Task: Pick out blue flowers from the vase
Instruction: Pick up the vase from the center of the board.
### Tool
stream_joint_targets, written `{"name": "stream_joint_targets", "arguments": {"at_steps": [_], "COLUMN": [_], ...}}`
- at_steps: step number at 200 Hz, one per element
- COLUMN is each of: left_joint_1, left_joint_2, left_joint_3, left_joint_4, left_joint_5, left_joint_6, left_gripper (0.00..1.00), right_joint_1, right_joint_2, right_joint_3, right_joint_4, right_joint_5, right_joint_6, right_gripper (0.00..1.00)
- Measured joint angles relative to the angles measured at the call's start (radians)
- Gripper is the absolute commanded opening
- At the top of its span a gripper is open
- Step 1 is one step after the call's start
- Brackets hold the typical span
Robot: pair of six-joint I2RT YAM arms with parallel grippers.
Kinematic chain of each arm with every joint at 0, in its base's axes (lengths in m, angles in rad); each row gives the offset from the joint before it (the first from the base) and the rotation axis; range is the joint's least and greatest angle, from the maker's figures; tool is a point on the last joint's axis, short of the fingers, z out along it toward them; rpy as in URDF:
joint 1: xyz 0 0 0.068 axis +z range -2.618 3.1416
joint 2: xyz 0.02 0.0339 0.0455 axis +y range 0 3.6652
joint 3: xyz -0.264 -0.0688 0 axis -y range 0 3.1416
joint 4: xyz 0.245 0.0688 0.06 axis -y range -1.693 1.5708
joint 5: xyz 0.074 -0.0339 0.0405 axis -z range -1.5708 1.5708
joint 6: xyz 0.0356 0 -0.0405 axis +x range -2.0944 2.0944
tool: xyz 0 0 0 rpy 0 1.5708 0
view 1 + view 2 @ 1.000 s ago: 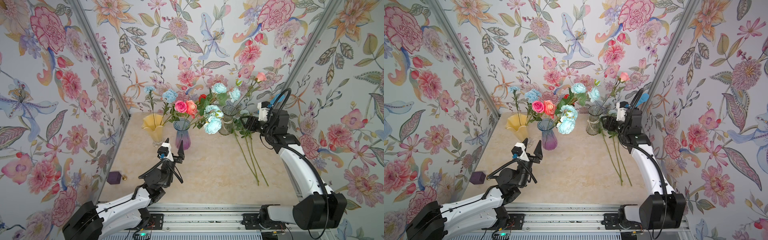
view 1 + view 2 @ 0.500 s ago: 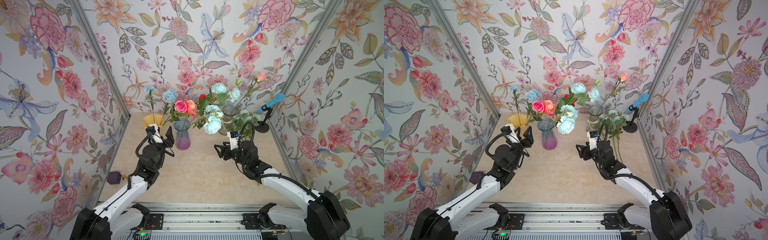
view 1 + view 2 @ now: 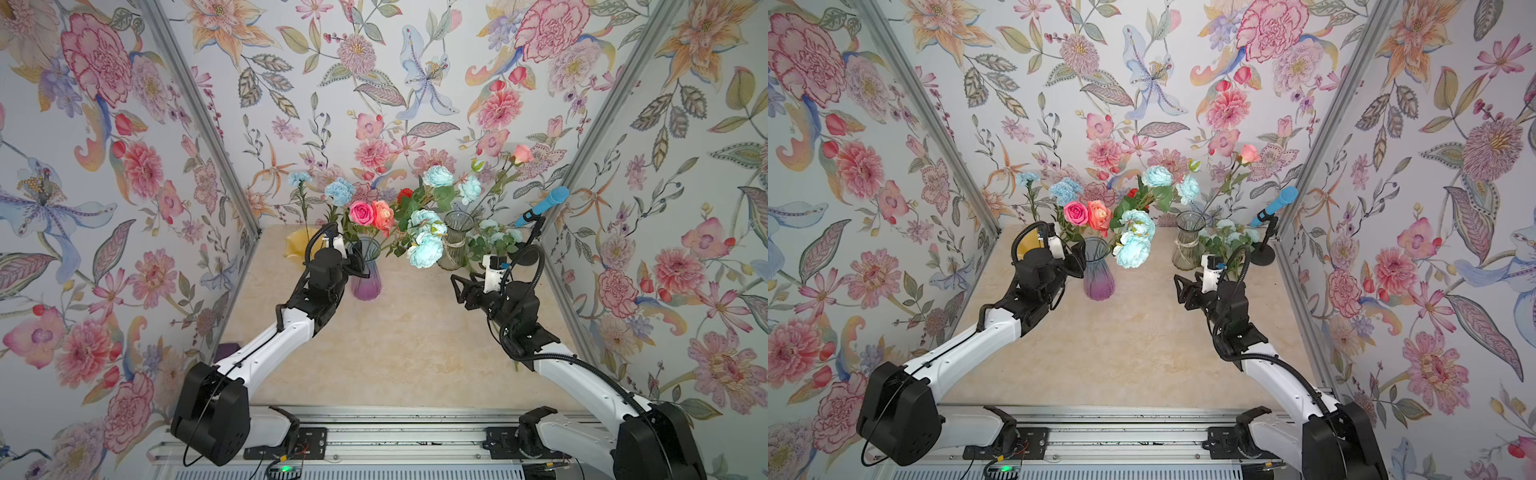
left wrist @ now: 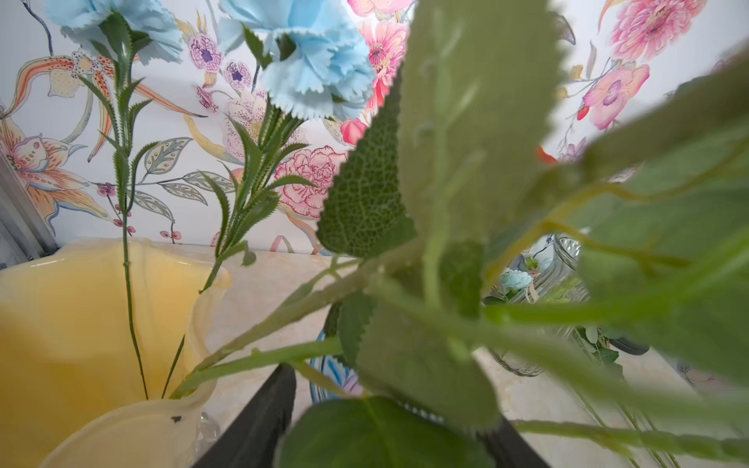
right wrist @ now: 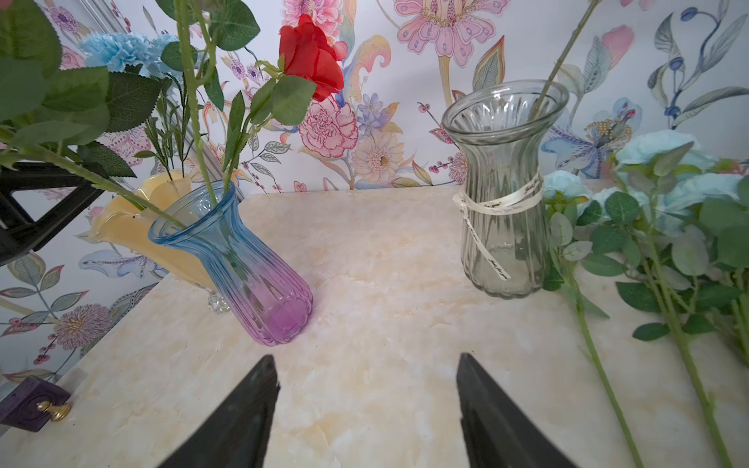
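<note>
top view: left gripper (image 3: 356, 261) at purple vase (image 3: 365, 286) rim among stems, grip unclear; right gripper (image 3: 458, 287) spread, empty; aqua roses (image 3: 424, 249) near that vase's mouth | left wrist: blue carnations (image 4: 320, 60) in yellow vase (image 4: 73, 324) | right wrist: aqua spray (image 5: 648, 150) lying beside clear vase (image 5: 502, 227)

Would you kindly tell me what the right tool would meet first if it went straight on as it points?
Probably the back wall, through the gap between the purple vase and the clear vase: the right tool aims there with neither vase in line. Depth is unclear.
</note>
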Motion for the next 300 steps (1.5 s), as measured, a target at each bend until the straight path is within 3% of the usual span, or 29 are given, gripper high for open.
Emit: {"name": "stream_joint_targets", "arguments": {"at_steps": [45, 103, 167, 219, 272, 300], "left_joint_1": [0.028, 0.130, 0.137, 0.137, 0.131, 0.131], "left_joint_2": [0.075, 0.126, 0.228, 0.236, 0.286, 0.295], "left_joint_3": [0.080, 0.179, 0.240, 0.264, 0.319, 0.333], "left_joint_4": [-0.114, -0.226, -0.301, -0.340, -0.359, -0.369], "left_joint_5": [0.012, 0.160, 0.267, 0.285, 0.305, 0.325], "left_joint_6": [-0.001, -0.019, -0.020, -0.019, -0.018, -0.016], "left_gripper": [0.54, 0.54, 0.52, 0.40, 0.33, 0.24], "right_joint_1": [-0.003, -0.012, -0.022, -0.026, -0.028, -0.029], "right_joint_2": [0.004, 0.010, 0.015, 0.018, 0.023, 0.023], "right_joint_3": [0.000, 0.000, 0.000, 0.000, 0.000, 0.000], "right_joint_4": [0.009, 0.009, 0.009, 0.009, 0.009, 0.010], "right_joint_5": [-0.019, -0.034, -0.042, -0.049, -0.057, -0.060], "right_joint_6": [0.013, 0.022, 0.029, 0.036, 0.037, 0.040], "right_gripper": [0.71, 0.71, 0.71, 0.71, 0.71, 0.71]}}
